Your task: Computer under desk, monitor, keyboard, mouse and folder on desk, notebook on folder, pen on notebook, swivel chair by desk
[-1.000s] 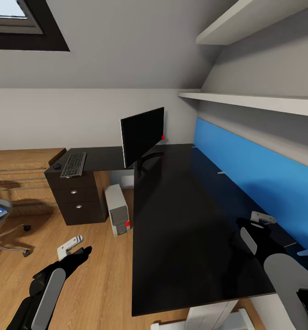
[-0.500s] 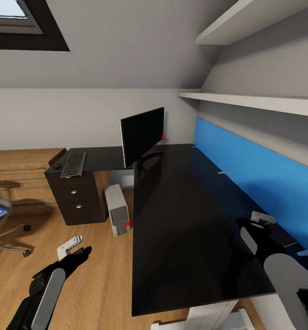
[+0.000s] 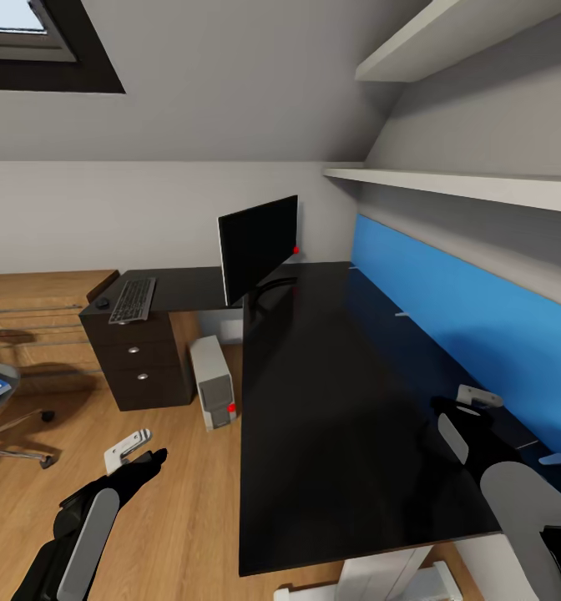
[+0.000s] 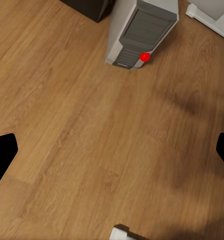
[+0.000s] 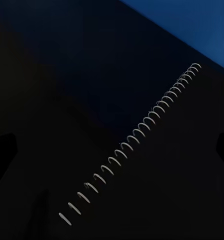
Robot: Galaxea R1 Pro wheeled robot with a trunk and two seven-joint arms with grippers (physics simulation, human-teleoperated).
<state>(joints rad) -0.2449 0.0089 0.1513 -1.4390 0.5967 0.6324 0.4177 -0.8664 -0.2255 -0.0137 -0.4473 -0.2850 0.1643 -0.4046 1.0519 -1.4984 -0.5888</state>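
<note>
Even, soft daylight fills my head view; the skylight [image 3: 30, 33] glows overexposed, the glossy desk [image 3: 339, 401] reflects faintly, and my right wrist view stays very dim

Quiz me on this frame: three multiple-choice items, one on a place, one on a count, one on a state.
1. Where does the computer stand?
A. on the desk
B. on the floor beside the drawers
C. on the chair

2. How many drawer knobs show?
A. two
B. four
C. six

3. The left gripper is
A. holding the keyboard
B. holding the mouse
C. empty above the floor

Key: 1 B, the tower sits on the planks by the drawer unit; 2 A, two silver knobs in the head view; 3 C, nothing lies between its fingers.
</note>
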